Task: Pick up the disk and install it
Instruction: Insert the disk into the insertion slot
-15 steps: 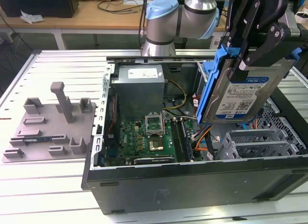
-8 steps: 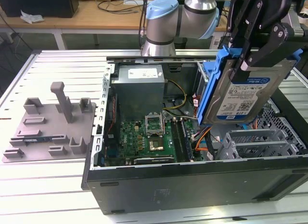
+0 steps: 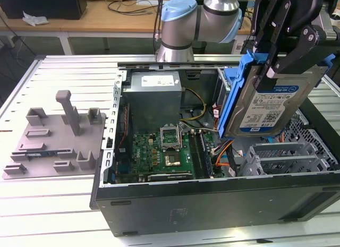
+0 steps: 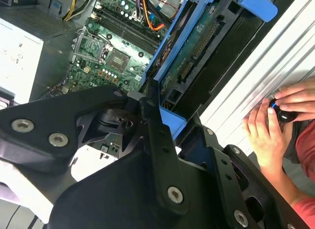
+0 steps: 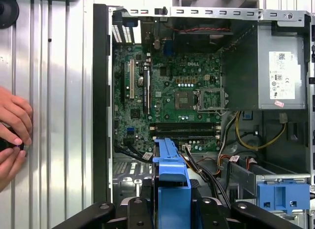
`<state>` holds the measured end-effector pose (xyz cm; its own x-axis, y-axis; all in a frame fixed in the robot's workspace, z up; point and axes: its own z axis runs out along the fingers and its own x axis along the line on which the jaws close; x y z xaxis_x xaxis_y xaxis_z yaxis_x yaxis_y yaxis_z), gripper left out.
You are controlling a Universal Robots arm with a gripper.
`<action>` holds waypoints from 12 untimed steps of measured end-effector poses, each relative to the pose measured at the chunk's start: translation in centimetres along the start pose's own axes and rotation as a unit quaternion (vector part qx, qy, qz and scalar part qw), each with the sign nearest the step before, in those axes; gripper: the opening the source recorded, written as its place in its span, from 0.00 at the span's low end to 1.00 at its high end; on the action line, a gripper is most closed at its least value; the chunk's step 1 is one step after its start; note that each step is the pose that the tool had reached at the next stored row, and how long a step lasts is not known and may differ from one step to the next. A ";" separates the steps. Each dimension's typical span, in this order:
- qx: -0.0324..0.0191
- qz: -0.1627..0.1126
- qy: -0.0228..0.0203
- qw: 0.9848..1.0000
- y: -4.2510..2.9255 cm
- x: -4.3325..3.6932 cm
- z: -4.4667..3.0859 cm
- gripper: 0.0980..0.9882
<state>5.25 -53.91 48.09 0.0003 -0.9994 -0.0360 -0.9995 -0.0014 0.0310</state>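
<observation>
The arm's black jaws clamp the disk, blue-and-white label facing outward in the exterior view, held tilted in its blue bracket above the open computer case on the slatted desk.

- Looks like a robotics lab or workshop
- Slotted metal surface carries an opened computer case, motherboard bare
- Grey fixture plate sits beside it
- Robot arm mounted at the back
- Wooden surface behind, cables strewn across
</observation>
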 end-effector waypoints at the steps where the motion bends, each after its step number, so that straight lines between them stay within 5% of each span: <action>1: 0.000 0.000 0.000 1.000 -0.03 0.00 0.00 0.30; 12: 0.000 0.000 0.000 1.000 -2.19 0.16 -0.02 0.30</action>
<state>7.44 -54.07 48.04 0.0002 -0.9994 -0.0359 -0.9995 -0.0013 0.0311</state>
